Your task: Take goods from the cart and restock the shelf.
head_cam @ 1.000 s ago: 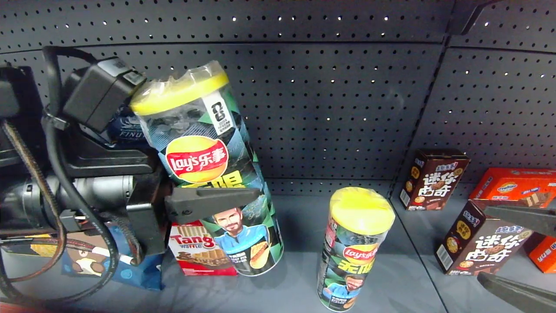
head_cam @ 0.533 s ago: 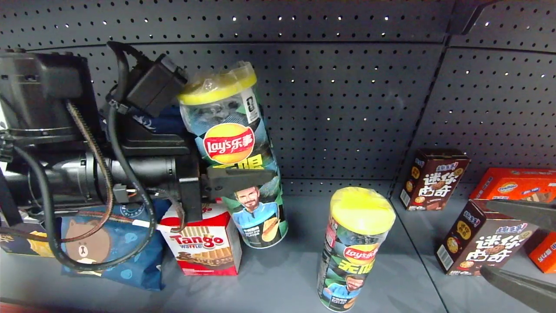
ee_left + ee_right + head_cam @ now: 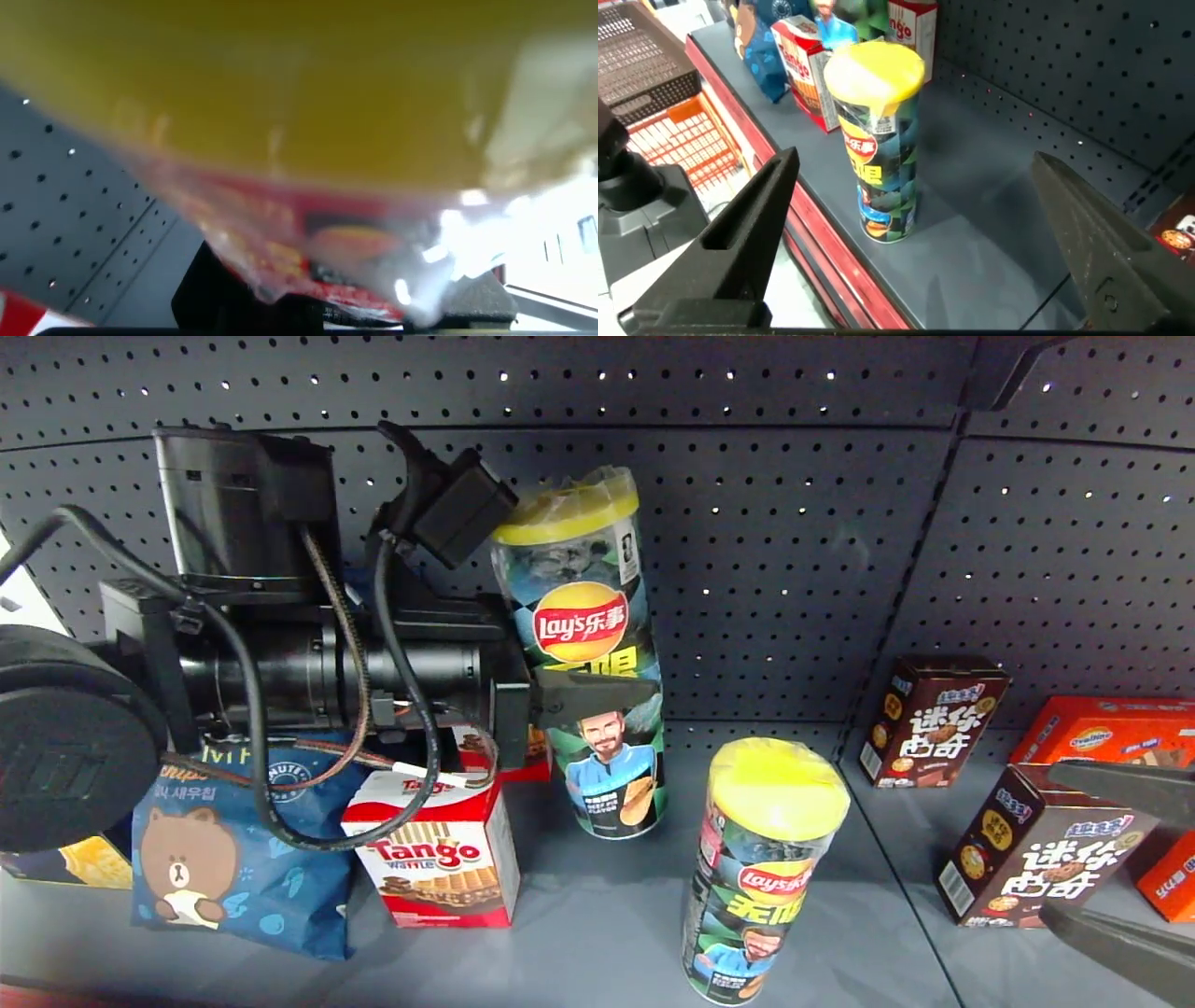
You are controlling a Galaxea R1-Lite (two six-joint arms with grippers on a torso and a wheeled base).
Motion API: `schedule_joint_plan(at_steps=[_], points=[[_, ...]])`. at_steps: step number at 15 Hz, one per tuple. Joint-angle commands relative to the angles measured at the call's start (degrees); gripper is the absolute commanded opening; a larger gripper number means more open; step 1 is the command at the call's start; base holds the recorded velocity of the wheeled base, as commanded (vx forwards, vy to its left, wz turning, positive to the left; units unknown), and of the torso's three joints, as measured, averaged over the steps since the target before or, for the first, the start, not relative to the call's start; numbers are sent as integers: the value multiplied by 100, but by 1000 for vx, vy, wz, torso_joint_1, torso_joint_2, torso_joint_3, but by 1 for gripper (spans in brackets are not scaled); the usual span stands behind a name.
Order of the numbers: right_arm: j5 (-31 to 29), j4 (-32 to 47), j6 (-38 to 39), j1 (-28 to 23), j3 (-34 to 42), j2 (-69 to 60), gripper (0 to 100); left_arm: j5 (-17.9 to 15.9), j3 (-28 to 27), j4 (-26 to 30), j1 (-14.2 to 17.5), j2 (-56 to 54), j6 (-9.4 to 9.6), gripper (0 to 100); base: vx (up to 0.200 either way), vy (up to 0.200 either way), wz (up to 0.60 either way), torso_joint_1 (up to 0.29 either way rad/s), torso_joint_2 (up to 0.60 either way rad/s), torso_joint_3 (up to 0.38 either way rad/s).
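My left gripper (image 3: pixel 597 698) is shut on a tall chips can (image 3: pixel 586 616) with a yellow lid, gripping it around its middle. The can stands almost upright near the back of the grey shelf (image 3: pixel 597 933), behind the red wafer box; I cannot tell whether its base touches the shelf. Its yellow lid (image 3: pixel 299 84) looms close in the left wrist view. A second, identical can (image 3: pixel 761 868) stands upright nearer the front edge. My right gripper (image 3: pixel 1134 859) hangs open at the far right, with that second can (image 3: pixel 878 140) ahead of its spread fingers (image 3: pixel 738 252).
A red wafer box (image 3: pixel 434 859) and a blue bear bag (image 3: pixel 224 859) stand left of the cans. Brown biscuit boxes (image 3: pixel 929 719) (image 3: pixel 1027 845) and orange boxes (image 3: pixel 1102 728) fill the right. Pegboard backs the shelf. The cart's orange and grey baskets (image 3: pixel 663 103) lie below.
My left arm has carried the held can rightward and deeper onto the shelf, and the can has gone from leaning to nearly upright. The right gripper and the standing can have stayed put.
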Motion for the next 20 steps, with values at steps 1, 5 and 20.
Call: schedule_joint_plan(at_steps=[1, 5, 20], points=[[4, -8, 5, 6, -10, 51, 100, 0, -278, -9, -15, 445, 1, 0, 0, 0, 0, 0, 0, 0], [12, -34, 5, 6, -36, 77, 100, -9, -541, -1, -24, 858, 168, 0, 0, 0, 0, 0, 0, 0], [21, -43, 119, 14, 96, 15, 100, -71, -1324, 149, -33, 1992, 862, 0, 0, 0, 0, 0, 0, 0]])
